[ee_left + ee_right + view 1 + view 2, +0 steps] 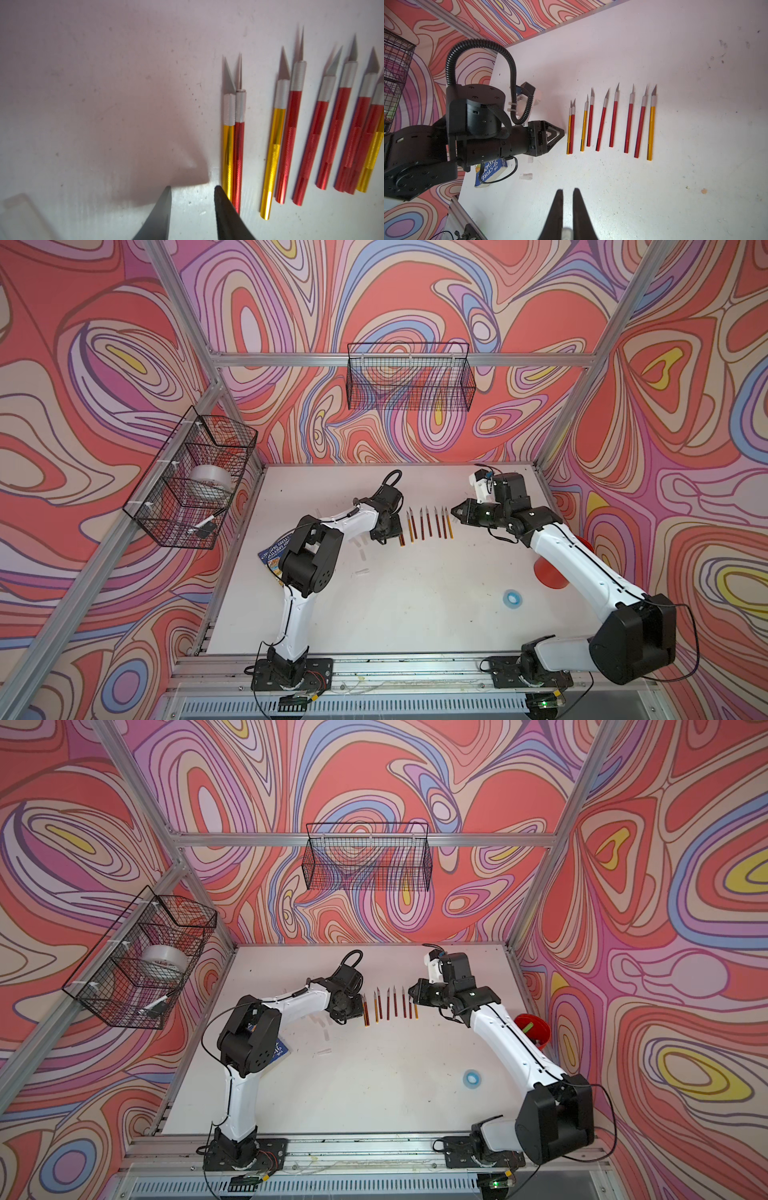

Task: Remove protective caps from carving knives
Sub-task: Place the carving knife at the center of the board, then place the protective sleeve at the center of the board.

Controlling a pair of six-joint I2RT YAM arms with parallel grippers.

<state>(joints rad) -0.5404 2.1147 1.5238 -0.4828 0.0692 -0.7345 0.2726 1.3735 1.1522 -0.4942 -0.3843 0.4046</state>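
Several carving knives [428, 522] [390, 1004] with red or yellow handles lie in a row on the white table, their bare grey blades pointing toward the back wall. My left gripper [193, 188] [562, 133] hovers low at the row's left end. It is open and empty, beside a yellow and red knife pair [233, 149]. My right gripper [568, 190] [454, 511] is at the row's right end. It is shut on a small whitish protective cap [566, 232] deep between its fingers. Loose protective caps [361, 571] [526, 176] [18, 212] lie on the table near the left arm.
A blue book [272, 558] lies under the left arm's elbow. A blue tape ring [512, 598] lies at front right. A red bowl [534, 1029] stands behind the right arm. Wire baskets hang on the back wall [409, 383] and the left wall [195, 485].
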